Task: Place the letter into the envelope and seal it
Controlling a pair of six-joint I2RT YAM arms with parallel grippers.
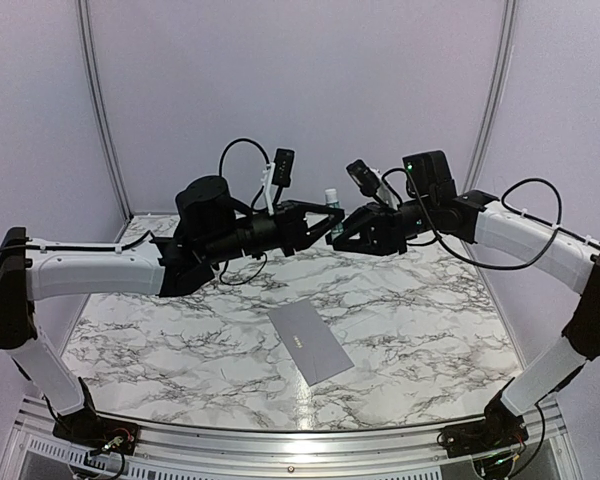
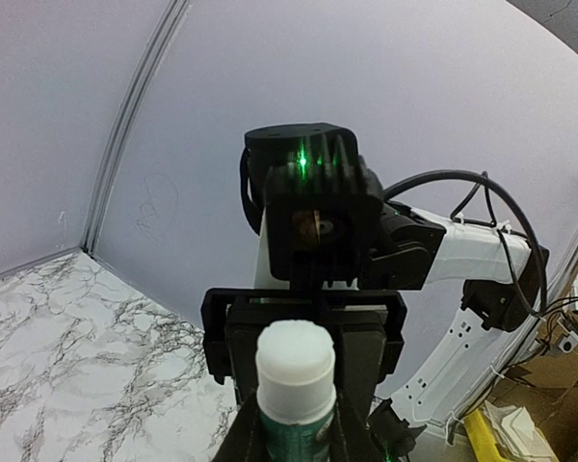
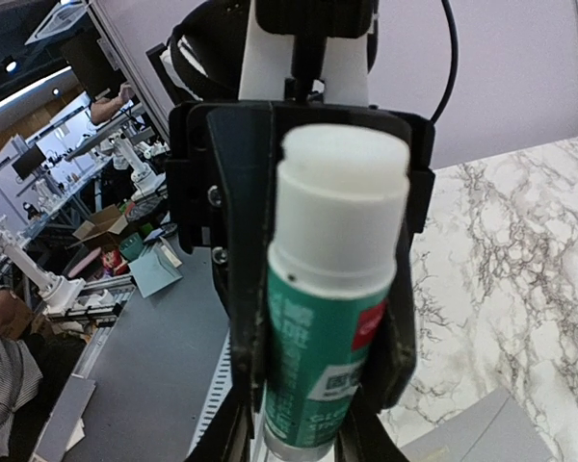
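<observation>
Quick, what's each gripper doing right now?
Left gripper: closed, holding the glue stick.
Right gripper: also closed on that glue stick.

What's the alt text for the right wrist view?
A green glue stick with a white end fills the frame, held by the right fingers below and the left fingers around its far end. At right, the marble table; beneath, a grey envelope corner.

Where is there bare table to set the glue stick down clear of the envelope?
Free: the marble table left of the envelope up to the left edge, and the patch right of it toward the right edge. The back strip is bare too, but both sets of jaws meet at the glue stick above it.
</observation>
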